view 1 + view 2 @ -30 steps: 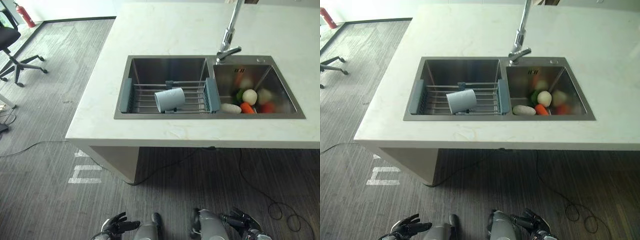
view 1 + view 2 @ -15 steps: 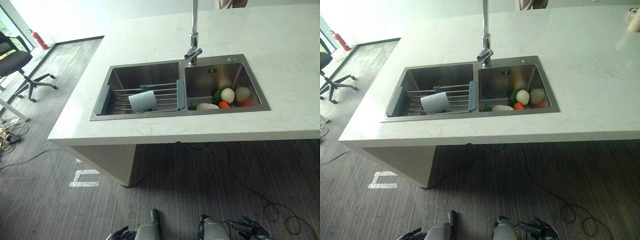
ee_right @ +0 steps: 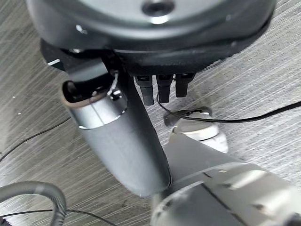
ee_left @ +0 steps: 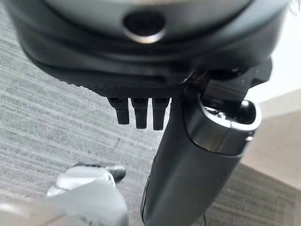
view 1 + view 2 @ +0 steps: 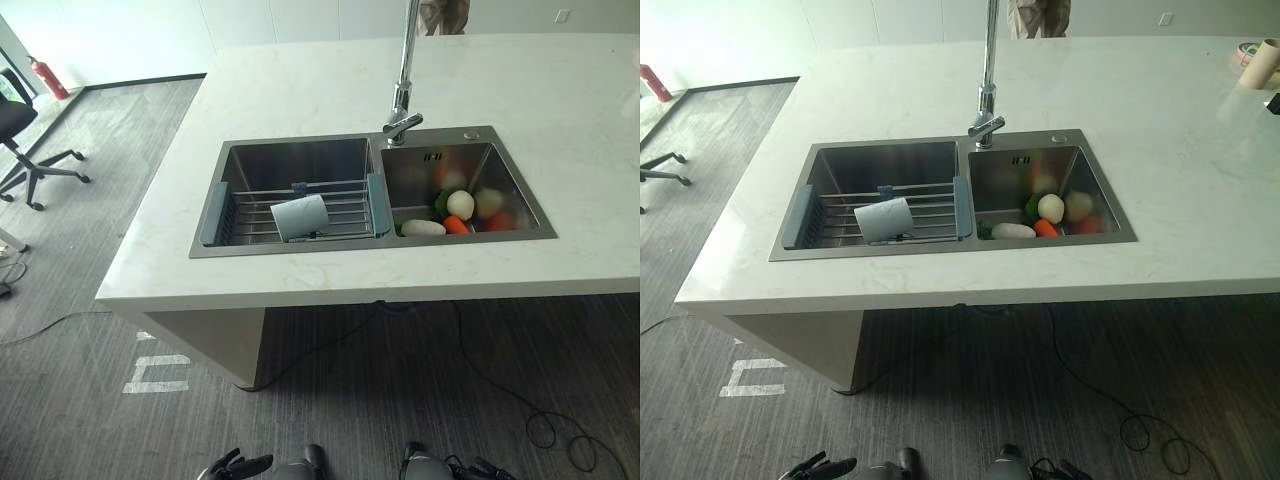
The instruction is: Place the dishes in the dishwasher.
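Cup [image 5: 300,217] lies on its side on the rack [image 5: 345,211] in the sink [image 5: 291,164]. My left hand [image 5: 237,465] and right hand [image 5: 478,468] hang low with relaxed fingers, empty; I judge I'm approaching, and next I must reach for it.

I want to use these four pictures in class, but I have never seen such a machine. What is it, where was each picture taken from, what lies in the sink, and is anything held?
It is a humanoid robot standing before a counter with a double sink. Two pictures come from the two eyes of a camera on its head, looking down. The other two come from cameras on its wrists, looking along each dark hand toward the floor.

In the sink's left basin a pale cup lies on its side on a rack. The right basin holds vegetables. A tap stands behind.

The left hand and right hand hang low, far from the counter. Both are open and hold nothing.
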